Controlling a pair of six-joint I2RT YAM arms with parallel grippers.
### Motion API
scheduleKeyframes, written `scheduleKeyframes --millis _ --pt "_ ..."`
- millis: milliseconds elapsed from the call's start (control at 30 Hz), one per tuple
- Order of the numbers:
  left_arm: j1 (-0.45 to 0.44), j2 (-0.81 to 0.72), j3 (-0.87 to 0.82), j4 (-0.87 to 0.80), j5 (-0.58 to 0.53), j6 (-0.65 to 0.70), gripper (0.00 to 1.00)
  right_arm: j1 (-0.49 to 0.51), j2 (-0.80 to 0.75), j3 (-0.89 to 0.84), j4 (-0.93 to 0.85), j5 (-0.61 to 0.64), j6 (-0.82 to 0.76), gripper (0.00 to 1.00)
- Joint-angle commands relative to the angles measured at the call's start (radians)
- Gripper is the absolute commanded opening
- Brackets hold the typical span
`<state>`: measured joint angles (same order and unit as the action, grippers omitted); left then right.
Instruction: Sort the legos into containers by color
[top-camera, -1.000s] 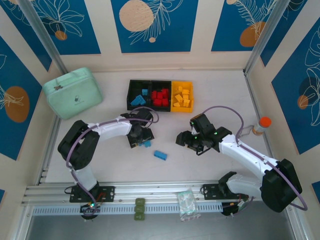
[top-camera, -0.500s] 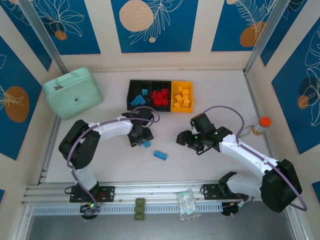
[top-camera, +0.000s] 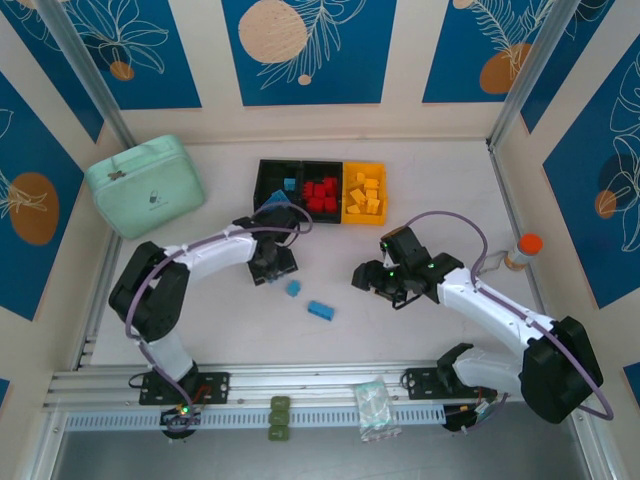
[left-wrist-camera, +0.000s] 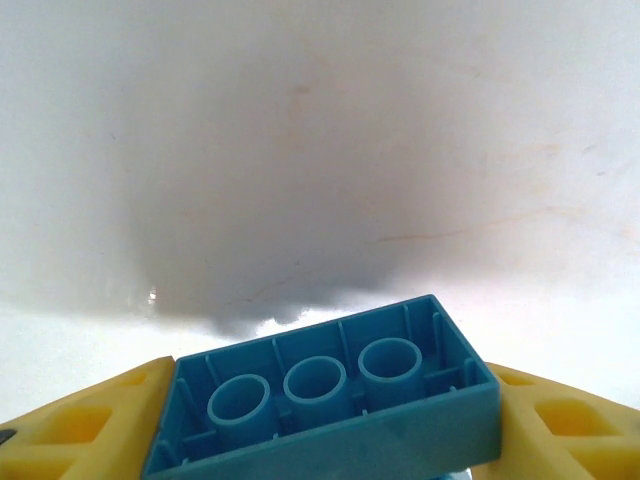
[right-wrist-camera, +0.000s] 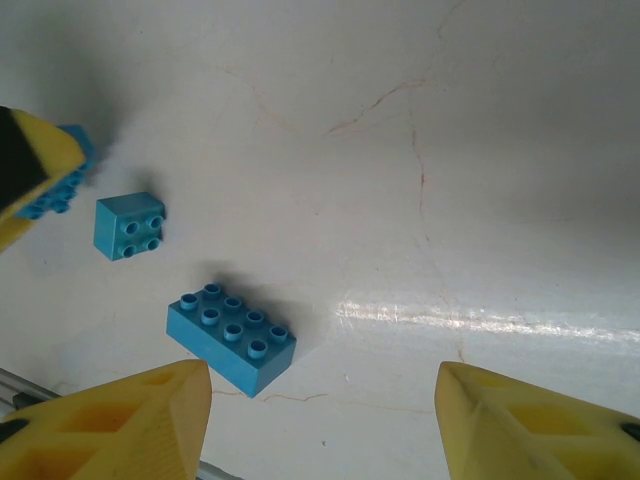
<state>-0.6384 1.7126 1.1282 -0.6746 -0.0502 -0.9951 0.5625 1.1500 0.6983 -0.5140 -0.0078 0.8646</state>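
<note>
Lower centre, left wrist view: left gripper (left-wrist-camera: 320, 435) clamps blue plastic brick (left-wrist-camera: 330, 390); we should lift it level; right gripper (right-wrist-camera: 322, 400) gapes empty.

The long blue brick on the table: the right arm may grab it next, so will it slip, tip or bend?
Probably stiff: the long blue brick looks like hard moulded plastic. It lies flat, studs up, so tipping seems unlikely. On the glossy table a one-sided nudge may slide it.
</note>
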Motion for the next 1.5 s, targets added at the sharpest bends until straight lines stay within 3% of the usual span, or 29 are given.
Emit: scheduleKeyframes --millis 0,333,667,933,1167,1467 --pt "0.03 -0.049 0.057 -0.05 -0.031 0.046 0.6 0.0 0.012 0.014 0.009 -0.024 -0.01 0.61" --pt "0.162 0.019 0.287 -0.065 -0.063 0.156 0.6 0.022 0.032 0.049 0.006 -0.017 -0.023 0.61" --pt "0.25 0.37 0.775 -0.169 -0.07 0.253 0.6 0.036 0.071 0.072 -0.002 -0.004 -0.009 0.61" --pt "0.276 0.586 1.05 -0.206 -0.063 0.262 0.61 0.024 0.07 0.08 -0.045 0.008 -0.015 0.61" --pt "0.283 0.695 1.159 -0.225 -0.052 0.249 0.63 0.01 0.071 0.08 -0.046 0.009 -0.011 0.61" --pt "0.283 0.672 1.167 -0.21 -0.025 0.244 0.78 0.01 0.071 0.08 -0.05 0.008 -0.009 0.61"
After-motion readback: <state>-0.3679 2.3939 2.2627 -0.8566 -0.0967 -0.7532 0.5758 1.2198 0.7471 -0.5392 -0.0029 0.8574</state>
